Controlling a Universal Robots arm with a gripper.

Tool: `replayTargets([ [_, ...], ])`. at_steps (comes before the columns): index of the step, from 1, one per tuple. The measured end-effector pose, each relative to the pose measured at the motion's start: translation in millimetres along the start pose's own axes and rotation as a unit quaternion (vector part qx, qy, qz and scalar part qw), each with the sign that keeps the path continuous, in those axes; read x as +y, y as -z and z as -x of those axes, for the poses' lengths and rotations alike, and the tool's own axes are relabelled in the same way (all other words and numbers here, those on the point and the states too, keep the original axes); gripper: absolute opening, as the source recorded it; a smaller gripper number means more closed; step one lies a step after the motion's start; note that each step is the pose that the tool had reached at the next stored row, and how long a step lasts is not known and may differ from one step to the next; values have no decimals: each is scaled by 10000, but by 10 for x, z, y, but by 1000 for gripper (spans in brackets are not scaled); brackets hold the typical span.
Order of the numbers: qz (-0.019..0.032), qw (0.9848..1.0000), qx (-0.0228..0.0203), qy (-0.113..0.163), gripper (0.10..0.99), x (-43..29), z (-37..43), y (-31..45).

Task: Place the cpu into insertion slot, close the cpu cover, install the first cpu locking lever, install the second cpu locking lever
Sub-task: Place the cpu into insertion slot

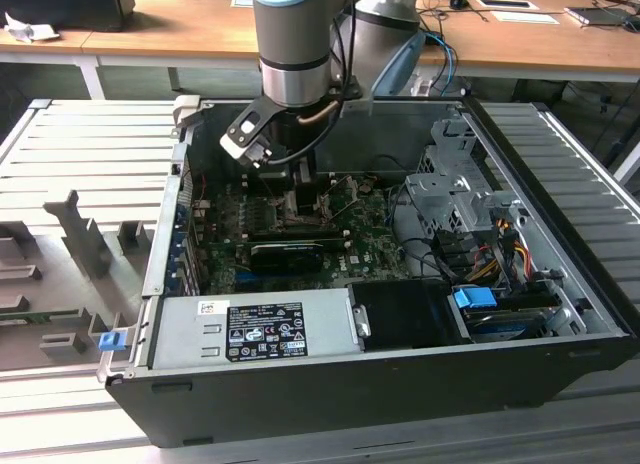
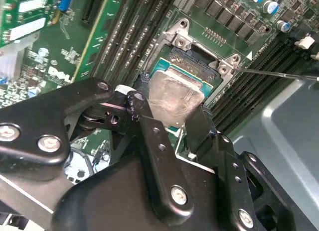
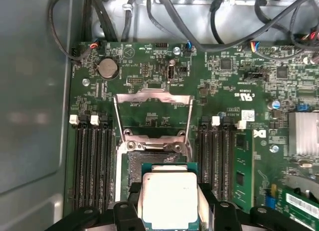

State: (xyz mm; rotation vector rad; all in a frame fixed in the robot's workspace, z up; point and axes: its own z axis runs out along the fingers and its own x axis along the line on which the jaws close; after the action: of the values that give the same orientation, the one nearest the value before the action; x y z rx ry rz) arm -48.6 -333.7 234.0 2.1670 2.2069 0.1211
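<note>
**Cpu pinched over the open slot, not yet seated**

The first step is in hand: placing the cpu [image 3: 169,197]; the gripper [image 3: 170,213] has its jaws closed against two opposite edges of the chip, pinching it with the pale metal top facing up; in the second wrist view one finger [image 2: 135,105] presses the chip's edge and the other sits across from it.

The cpu hangs over the slot [image 3: 149,161], near the middle of the board [image 3: 149,66]; in the first wrist view part of the black socket shows beyond the chip's far edge, so by my reading it is not squarely over the seat; whether its underside touches the socket I cannot tell.

The cover [image 3: 153,96] stands swung up on the far side of the slot, its window open onto the green board behind; closing it and setting both levers are not yet done.

In the exterior view the arm [image 1: 295,54] reaches down into the open case [image 1: 330,384].

Seating the chip calls, I judge, for lining its edges up with the socket frame, keeping it level, and a gentle, straight descent; a tilt or sideways drag could harm the contacts; the jaws should let go only when it lies flat.
</note>
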Motion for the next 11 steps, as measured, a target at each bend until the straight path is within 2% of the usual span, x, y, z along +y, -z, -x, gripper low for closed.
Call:
replayTargets([
  [5,2,9999,-10,-108,529,-11,-34,-128],
  [11,2,9999,-29,-108,529,-15,-48,-161],
])
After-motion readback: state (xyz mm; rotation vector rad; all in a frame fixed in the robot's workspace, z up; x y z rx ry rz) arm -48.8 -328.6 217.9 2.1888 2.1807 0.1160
